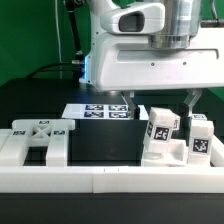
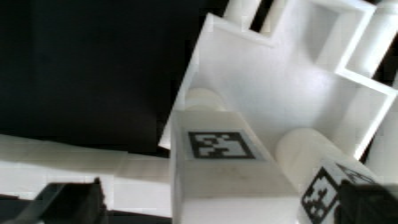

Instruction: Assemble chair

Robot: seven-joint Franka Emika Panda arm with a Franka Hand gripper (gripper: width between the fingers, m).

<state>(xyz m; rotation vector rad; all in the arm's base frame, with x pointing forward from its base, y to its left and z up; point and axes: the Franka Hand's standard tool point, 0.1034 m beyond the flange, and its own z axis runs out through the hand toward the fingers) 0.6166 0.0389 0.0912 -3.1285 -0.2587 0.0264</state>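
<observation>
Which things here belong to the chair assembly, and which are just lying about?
Job in hand:
flat chair piece
blocky chair piece
second blocky chair piece
gripper, open

Lying about:
marker board
white border wall
black table

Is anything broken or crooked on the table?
Nothing looks broken or spilled. The chair pieces just sit loose by the white wall, not yet joined, with the open claw above some.

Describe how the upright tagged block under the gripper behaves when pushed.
The upright block looks rigid moulded plastic, so it likely won't flex. Standing taller than wide, it may tip if pushed high. Its smooth white faces could slip in a grip.
</observation>
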